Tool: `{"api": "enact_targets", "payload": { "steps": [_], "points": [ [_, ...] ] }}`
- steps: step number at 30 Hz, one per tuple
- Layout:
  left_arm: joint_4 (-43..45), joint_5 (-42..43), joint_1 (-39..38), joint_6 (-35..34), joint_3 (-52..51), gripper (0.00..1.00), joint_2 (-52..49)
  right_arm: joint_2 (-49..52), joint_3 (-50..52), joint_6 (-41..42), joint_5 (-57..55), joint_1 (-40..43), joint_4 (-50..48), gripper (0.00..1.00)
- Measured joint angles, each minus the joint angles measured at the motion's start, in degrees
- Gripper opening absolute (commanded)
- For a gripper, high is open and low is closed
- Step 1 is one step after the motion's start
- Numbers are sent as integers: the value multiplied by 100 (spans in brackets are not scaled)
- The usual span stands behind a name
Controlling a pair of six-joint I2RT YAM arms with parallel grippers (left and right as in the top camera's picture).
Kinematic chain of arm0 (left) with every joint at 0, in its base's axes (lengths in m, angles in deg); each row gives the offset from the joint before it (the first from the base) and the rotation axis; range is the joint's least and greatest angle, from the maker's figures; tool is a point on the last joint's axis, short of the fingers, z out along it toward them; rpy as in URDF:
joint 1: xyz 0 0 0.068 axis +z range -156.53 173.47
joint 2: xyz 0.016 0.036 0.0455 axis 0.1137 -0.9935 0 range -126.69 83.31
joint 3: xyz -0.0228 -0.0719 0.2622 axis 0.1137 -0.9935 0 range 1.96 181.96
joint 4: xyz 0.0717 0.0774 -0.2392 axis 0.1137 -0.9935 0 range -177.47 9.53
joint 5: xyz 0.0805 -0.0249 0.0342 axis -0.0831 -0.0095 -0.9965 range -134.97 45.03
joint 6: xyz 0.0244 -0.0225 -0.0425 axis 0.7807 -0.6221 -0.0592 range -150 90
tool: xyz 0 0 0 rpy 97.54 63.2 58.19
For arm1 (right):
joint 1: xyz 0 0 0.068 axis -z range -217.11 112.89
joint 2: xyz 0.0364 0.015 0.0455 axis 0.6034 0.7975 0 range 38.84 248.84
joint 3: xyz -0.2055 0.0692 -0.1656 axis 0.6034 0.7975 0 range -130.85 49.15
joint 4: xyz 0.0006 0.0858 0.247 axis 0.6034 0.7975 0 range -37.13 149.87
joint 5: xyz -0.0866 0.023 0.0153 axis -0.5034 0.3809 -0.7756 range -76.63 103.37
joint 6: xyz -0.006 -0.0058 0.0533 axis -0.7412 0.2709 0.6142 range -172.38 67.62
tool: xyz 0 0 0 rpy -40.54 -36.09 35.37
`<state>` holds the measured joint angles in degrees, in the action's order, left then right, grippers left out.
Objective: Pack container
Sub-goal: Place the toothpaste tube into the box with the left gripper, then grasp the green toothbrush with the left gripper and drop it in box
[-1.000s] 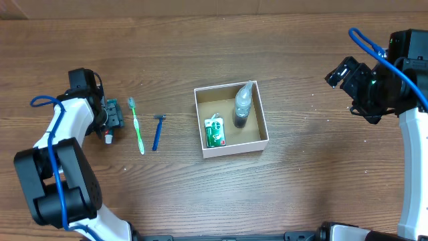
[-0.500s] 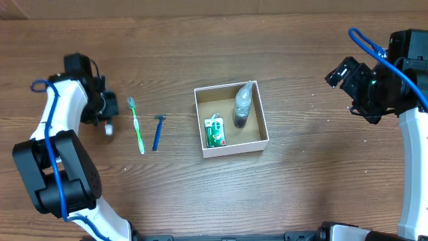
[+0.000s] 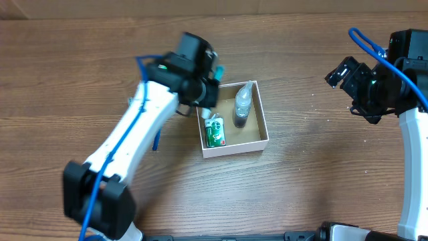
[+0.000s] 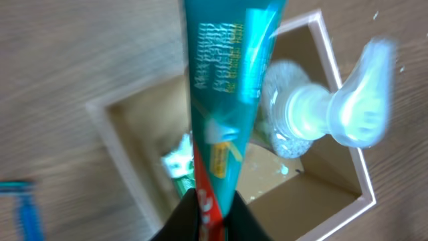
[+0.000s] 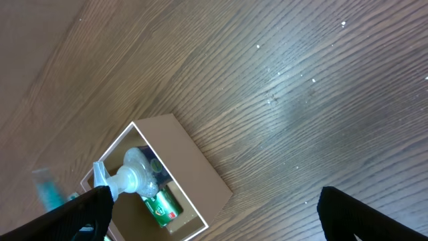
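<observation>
The container [image 3: 235,148] is a white-walled box with a brown inside, at the table's middle. In it a clear bottle [image 3: 242,104] stands beside a green packet [image 3: 215,132]. My left gripper [image 3: 204,94] hangs over the box's left rim, shut on a teal and red toothpaste tube [image 4: 224,80]. The tube points down toward the box floor, with its white cap [image 3: 204,114] lowest. Directly beneath it in the left wrist view are the container [image 4: 358,174], the bottle [image 4: 314,110] and the packet [image 4: 175,164]. My right gripper [image 3: 342,90] is open at the far right, holding nothing.
A blue razor [image 3: 156,142] lies on the wood left of the box, partly under my left arm, and shows again as the razor [image 4: 20,201] in the left wrist view. The right wrist view looks past the open right gripper [image 5: 214,197] to the container [image 5: 194,167] on bare wood.
My left gripper closed on the tube at the table's far left, lifted it and swung right to above the box's left rim. The right arm stayed still.
</observation>
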<state>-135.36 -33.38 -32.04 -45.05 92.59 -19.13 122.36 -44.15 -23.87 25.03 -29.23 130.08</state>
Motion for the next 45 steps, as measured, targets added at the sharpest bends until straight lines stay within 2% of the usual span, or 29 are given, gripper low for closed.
{"api": "enact_targets", "payload": {
  "steps": [2,4,8,9,11,13,14,17,22,27,32,34,37,40,43,45],
  "points": [
    [-11,-2,-214,-149,-140,26,-219,0,0,2,0,0,-2,100],
    [-79,0,-302,-186,-190,34,-328,0,0,4,0,0,2,100],
    [-542,-22,-122,-118,31,83,-258,0,0,4,0,0,-2,100],
    [-704,-87,66,-81,157,89,-166,0,0,0,0,0,0,100],
    [-903,-461,728,24,407,90,225,0,0,2,0,0,0,100],
    [-951,-719,1486,42,476,87,452,0,0,0,0,0,-2,100],
    [-960,-837,1934,42,461,82,439,0,0,4,-2,0,0,100],
    [-920,-1019,2695,59,321,71,-105,0,0,4,0,0,2,100],
    [-942,-1034,3012,114,197,71,-1440,0,0,4,-2,0,0,100],
    [-846,-1040,3012,188,-2,62,-1873,0,0,0,2,0,-2,100],
    [-675,-1102,3012,223,-223,15,-2103,0,0,2,2,0,0,100],
    [-680,-1119,3012,243,-223,4,-2103,0,0,4,2,0,0,100],
    [-970,-1099,3012,315,-199,4,-2090,0,0,2,2,0,2,100],
    [-1773,-1097,3010,326,190,4,-1939,0,0,4,2,0,-2,100],
    [-2208,-1056,2852,328,955,4,-1075,0,0,2,2,0,0,100],
    [-2159,-986,2428,319,1255,4,-258,0,0,2,2,0,-2,100]
  ]
}}
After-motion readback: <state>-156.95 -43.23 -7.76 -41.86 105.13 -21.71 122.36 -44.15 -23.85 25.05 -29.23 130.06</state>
